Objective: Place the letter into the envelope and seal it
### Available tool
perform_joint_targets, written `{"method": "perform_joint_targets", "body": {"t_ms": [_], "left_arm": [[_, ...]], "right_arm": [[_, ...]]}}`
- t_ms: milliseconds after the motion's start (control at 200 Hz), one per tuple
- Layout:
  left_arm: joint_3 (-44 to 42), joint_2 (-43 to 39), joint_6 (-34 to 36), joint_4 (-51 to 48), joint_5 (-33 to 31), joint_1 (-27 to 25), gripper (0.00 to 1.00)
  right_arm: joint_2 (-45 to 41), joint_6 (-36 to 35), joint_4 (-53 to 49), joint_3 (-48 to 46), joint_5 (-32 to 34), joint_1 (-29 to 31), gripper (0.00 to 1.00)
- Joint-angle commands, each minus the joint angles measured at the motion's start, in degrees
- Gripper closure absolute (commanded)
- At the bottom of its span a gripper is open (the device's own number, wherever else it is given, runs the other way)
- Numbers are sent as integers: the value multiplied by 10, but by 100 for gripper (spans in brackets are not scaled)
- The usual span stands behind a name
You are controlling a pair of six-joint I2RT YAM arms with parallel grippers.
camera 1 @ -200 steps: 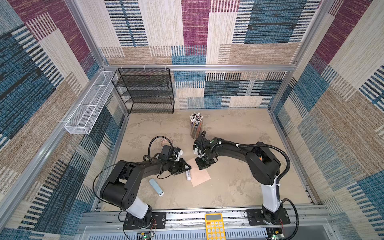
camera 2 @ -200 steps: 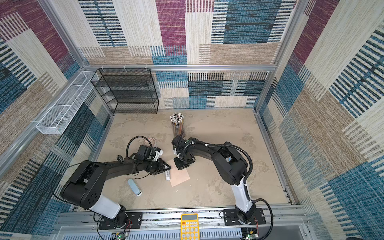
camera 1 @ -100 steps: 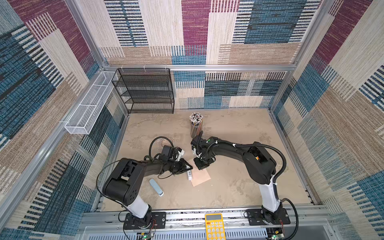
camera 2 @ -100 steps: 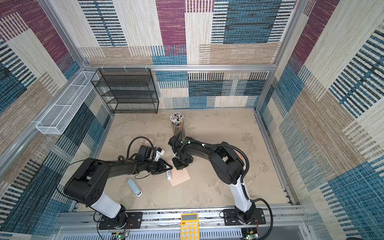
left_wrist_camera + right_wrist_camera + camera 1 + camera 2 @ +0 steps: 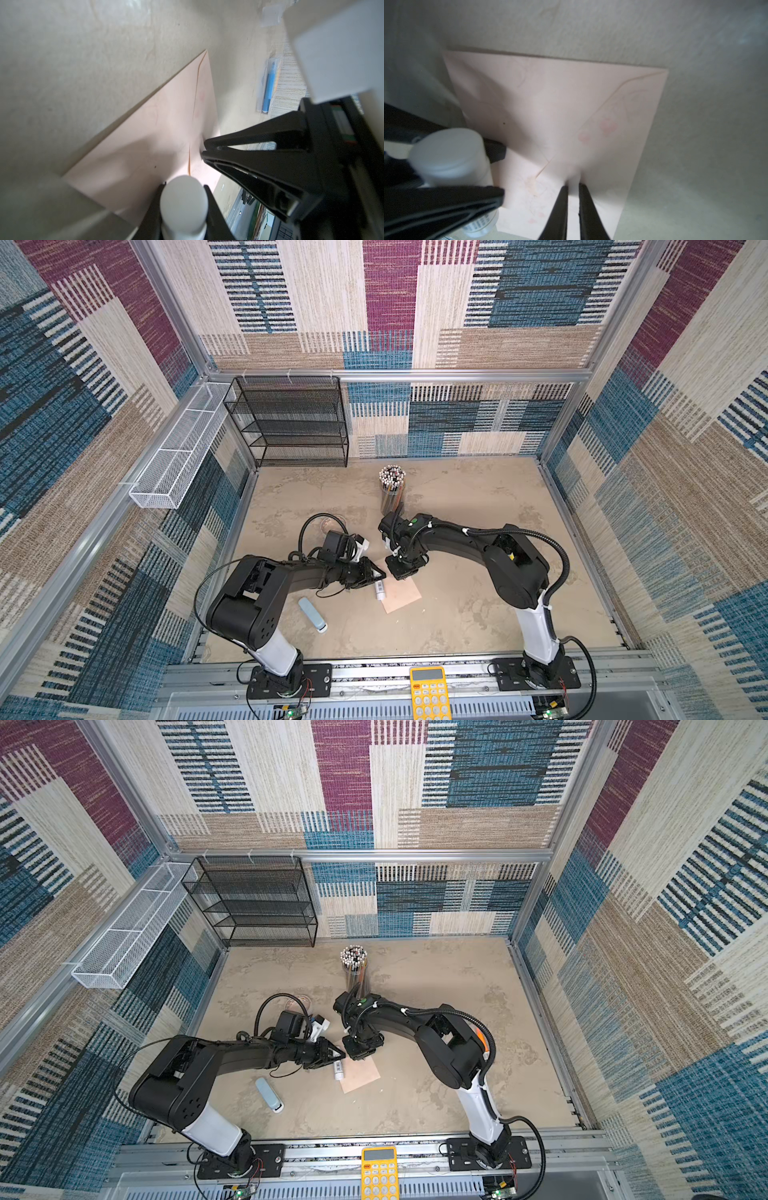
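Envelope point(image 5: 401, 596) seems thin, floppy, slippery; pinch edge at 12 o'clock. Left hand point(image 5: 379, 576) clamped on glue point(image 5: 379, 591); right hand point(image 5: 572, 188) barely apart, empty.

In a top view the envelope point(image 5: 402, 596) lies flat on the sandy table point(image 5: 457, 497), and the right gripper point(image 5: 401, 571) points down onto its far corner. The left gripper point(image 5: 376, 573) reaches in from the left, just beside the right one, with a white labelled tube point(image 5: 379, 591) at its tip, over the left edge of the envelope. A cup of pencils point(image 5: 391, 489) stands behind the right arm, a pale blue oblong thing point(image 5: 312, 615) lies near the left arm, and a yellow calculator point(image 5: 430, 693) rests on the front rail.
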Motion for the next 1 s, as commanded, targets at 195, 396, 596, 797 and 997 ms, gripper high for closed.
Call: {"method": "perform_joint_targets", "body": {"t_ms": [195,396,596,797,997], "left_arm": [[-7,-19,2,-32,-27,-1,100],[-9,-28,3,-38,-31,0,100],[-13,-43,4,-46,-37,1,100],[-16,-56,7,-59,-45,0,100],[-17,-57,8,-60,-47,1,100]], "right_arm": [[24,17,14,-10,-7,13,81],[33,20,7,-4,-6,19,80],[41,22,1,-1,0,23,77],[47,20,-4,4,0,26,75],[51,20,-7,7,2,29,71]]}}
